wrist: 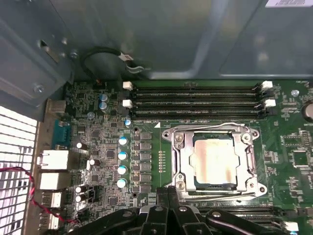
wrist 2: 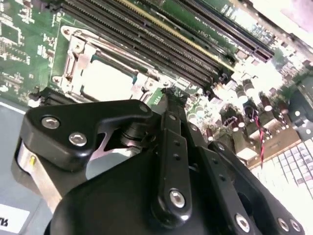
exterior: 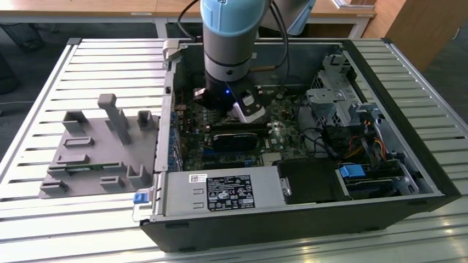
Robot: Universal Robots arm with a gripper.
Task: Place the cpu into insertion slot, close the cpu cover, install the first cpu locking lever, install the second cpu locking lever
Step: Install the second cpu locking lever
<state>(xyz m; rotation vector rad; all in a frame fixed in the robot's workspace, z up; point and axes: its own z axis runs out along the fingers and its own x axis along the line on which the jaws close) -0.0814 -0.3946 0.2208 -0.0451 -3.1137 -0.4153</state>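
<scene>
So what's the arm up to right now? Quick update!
Gripper shut, empty, at socket edge. Cpu seated in insertion slot, cpu cover closed over it. No obstruction seen.

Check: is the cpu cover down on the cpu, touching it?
Touching, as far as it shows. In the first wrist view the cpu cover lies flat, framing the cpu, its inner edge overlapping the chip's border with no gap.

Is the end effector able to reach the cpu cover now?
Probably yes: the end effector hangs just beside the cpu cover, which lies closed around the cpu, with nothing between them.
</scene>
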